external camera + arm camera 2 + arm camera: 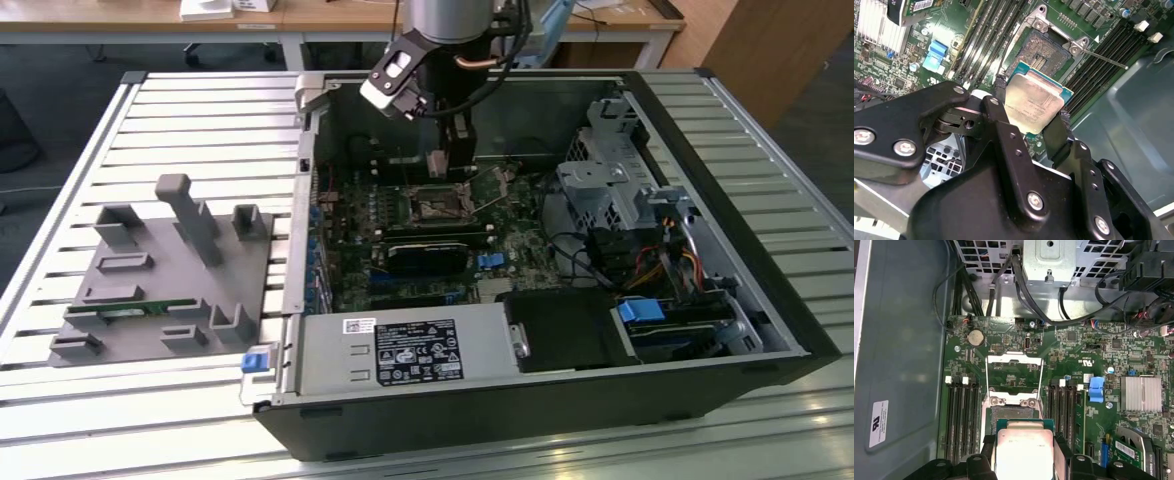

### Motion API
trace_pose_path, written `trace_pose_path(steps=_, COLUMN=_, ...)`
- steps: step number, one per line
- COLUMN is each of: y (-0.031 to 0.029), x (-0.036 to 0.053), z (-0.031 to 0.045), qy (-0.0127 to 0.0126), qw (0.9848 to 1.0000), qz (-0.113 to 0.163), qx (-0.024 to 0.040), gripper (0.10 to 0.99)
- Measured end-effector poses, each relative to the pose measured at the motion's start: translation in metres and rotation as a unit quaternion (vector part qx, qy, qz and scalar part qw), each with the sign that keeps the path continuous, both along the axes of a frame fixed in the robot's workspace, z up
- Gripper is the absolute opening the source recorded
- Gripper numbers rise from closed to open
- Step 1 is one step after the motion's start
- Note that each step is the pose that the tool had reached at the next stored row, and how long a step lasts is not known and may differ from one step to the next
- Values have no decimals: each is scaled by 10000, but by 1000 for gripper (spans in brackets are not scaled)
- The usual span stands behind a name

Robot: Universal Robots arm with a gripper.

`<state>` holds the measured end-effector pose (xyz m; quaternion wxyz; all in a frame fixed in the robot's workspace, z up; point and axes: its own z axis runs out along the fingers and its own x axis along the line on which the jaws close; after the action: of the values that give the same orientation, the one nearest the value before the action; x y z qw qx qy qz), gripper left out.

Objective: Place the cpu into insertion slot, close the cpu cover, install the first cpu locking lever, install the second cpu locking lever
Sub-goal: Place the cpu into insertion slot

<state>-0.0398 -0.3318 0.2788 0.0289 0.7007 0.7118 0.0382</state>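
Here the gripper is closed on the cpu. Its two black fingers press against opposite edges of the chip and are spread only as wide as the chip itself, with the dull silver top showing between them. In the second wrist view the insertion slot lies just beside the held chip. Its dark contact field is bare, so the cpu is not seated. In the first wrist view the chip hides part of the slot, and how high it hangs above the board cannot be told. Beyond the slot, the cpu cover is swung open, and green board shows through its square window. A thin metal lever sticks out from one corner of the slot and crosses the long memory slots. In the exterior view the arm reaches down into the open computer case, with the gripper just above the socket area. A grey fixture tray lies on the slatted table to the exterior view's left of the case.
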Motion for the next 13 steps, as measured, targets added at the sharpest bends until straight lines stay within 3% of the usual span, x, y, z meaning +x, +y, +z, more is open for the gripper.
trace_pose_path(steps=5, y=3, x=0, z=-32, qy=0, qw=10000, qz=0, qx=1, gripper=541)
trace_pose_path(steps=13, y=32, x=0, z=-158, qy=0, qw=10000, qz=0, qx=1, gripper=541)
